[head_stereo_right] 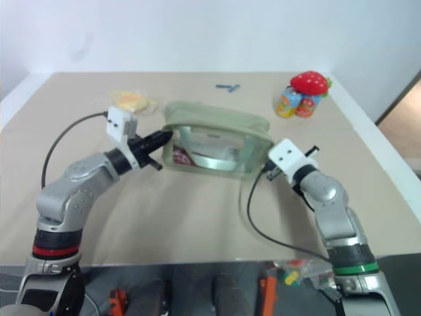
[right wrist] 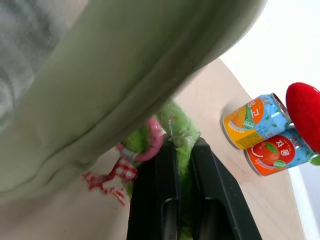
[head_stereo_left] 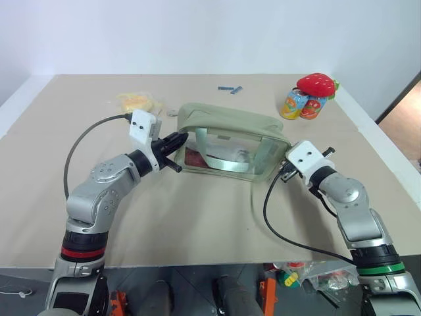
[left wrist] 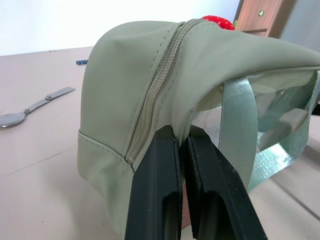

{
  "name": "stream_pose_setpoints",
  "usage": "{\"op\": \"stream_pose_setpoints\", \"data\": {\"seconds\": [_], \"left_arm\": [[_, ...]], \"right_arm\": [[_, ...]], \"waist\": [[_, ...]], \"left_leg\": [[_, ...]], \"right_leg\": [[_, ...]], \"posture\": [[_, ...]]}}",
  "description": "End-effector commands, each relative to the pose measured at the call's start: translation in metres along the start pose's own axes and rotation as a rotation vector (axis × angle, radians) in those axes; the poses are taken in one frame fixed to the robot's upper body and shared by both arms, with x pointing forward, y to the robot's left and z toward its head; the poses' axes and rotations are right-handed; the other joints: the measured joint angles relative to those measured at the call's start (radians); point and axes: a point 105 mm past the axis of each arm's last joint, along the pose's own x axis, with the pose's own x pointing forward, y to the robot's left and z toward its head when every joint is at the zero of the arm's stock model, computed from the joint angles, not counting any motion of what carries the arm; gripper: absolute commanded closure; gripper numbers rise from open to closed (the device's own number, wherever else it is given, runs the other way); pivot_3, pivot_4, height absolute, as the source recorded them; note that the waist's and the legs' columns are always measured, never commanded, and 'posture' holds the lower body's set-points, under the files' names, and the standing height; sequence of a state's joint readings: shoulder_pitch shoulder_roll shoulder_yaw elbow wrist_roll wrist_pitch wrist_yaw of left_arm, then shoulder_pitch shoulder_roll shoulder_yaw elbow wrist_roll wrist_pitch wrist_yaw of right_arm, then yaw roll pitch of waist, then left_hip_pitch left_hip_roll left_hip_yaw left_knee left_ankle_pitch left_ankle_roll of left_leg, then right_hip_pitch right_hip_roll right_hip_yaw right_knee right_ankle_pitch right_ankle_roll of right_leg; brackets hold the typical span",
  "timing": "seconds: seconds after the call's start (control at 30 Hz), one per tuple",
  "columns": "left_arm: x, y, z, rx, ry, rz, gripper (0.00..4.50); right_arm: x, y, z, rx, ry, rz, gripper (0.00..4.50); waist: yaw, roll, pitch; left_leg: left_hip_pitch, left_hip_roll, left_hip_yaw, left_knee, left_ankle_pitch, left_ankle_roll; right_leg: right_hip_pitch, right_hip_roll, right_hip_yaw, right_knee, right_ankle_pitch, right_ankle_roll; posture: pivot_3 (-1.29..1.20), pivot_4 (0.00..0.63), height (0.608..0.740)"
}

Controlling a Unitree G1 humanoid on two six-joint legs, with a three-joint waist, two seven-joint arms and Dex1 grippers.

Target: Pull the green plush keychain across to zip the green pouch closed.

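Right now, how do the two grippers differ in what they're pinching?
The left gripper is shut on the green pouch at its end fabric, beside the zipper. The right gripper is shut on the green plush keychain at the pouch's other end. Both point roughly level.

Silver arms, white wrist boxes, black cables, black-fingered left tool (head_stereo_left: 176, 141)

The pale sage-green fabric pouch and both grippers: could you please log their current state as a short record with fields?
pouch: pale sage-green fabric pouch with clear side windows, on the beige table
left gripper: left gripper shut on the pouch's end fabric beside the zipper
right gripper: right gripper shut on the lime-green fuzzy plush keychain at the pouch's other end
clasp: pink ring beside the keychain
nearby: red plush strawberry resting on two drink cans
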State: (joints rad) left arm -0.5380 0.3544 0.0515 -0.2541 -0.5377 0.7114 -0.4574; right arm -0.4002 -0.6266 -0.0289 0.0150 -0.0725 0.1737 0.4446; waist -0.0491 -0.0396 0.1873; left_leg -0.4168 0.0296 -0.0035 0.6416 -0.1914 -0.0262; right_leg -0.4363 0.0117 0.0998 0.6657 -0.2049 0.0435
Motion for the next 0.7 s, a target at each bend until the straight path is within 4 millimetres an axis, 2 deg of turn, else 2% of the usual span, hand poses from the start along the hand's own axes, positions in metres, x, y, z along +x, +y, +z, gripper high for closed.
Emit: {"op": "stream_pose_setpoints", "data": {"seconds": [0.03,0.13,0.3,0.37,0.4,0.43,0.6,0.7], "left_arm": [[-0.003,-0.006,0.017,0.006,-0.055,-0.045,3.74],[-0.005,-0.007,0.018,0.031,-0.044,-0.071,2.87],[-0.009,0.001,0.023,0.055,-0.035,-0.073,1.03],[-0.012,0.004,0.025,0.073,-0.028,-0.076,0.42],[-0.013,0.005,0.026,0.077,-0.027,-0.078,0.09],[-0.014,0.007,0.027,0.085,-0.021,-0.078,0.04],[-0.019,0.01,0.029,0.121,-0.006,-0.098,0.04],[-0.027,0.011,0.035,0.134,-0.013,-0.107,0.04]], "right_arm": [[-0.005,-0.024,0.03,0.105,-0.127,-0.041,3.39],[-0.011,-0.037,0.043,0.147,-0.19,-0.037,2.49],[-0.026,-0.05,0.061,0.204,-0.27,0.009,0.64],[-0.035,-0.053,0.068,0.206,-0.289,0.043,0.03],[-0.037,-0.052,0.07,0.21,-0.294,0.059,0.0],[-0.04,-0.051,0.071,0.22,-0.296,0.082,0.0],[-0.055,-0.035,0.08,0.236,-0.311,0.243,0.0],[-0.066,-0.033,0.087,0.29,-0.315,0.305,0.0]], "waist": [[0.001,0.0,0.0],[0.0,0.0,0.0],[0.0,0.0,0.0],[0.001,0.0,0.0],[0.001,0.0,0.0],[0.0,0.0,0.0],[0.001,0.0,0.0],[0.0,0.0,0.0]], "left_leg": [[0.0,0.0,0.0,0.0,0.0,0.0],[0.0,0.0,0.0,0.0,0.0,0.0],[-0.001,0.0,0.0,-0.001,0.0,0.0],[-0.001,0.0,0.0,-0.001,0.0,0.0],[0.0,0.0,0.0,-0.001,0.0,0.0],[0.0,0.0,0.0,-0.001,0.0,0.0],[0.0,0.0,0.0,-0.001,0.0,0.0],[0.0,0.0,0.0,-0.001,0.0,0.0]], "right_leg": [[0.0,0.0,0.0,0.0,0.0,0.0],[0.0,0.0,0.0,0.0,0.0,0.0],[0.0,0.0,0.0,-0.001,0.0,0.0],[0.0,0.0,0.0,-0.001,0.0,0.0],[0.0,0.0,-0.001,-0.001,0.0,0.0],[0.0,0.0,-0.001,-0.001,0.0,0.0],[0.0,0.0,-0.001,-0.001,-0.001,-0.001],[0.0,0.0,0.0,-0.001,-0.001,-0.001]], "posture": [[0.0,0.15,0.74],[0.0,0.15,0.74],[0.0,0.15,0.74],[0.0,0.15,0.74],[0.0,0.15,0.74],[0.0,0.15,0.74],[0.0,0.15,0.74],[0.0,0.15,0.74]]}}
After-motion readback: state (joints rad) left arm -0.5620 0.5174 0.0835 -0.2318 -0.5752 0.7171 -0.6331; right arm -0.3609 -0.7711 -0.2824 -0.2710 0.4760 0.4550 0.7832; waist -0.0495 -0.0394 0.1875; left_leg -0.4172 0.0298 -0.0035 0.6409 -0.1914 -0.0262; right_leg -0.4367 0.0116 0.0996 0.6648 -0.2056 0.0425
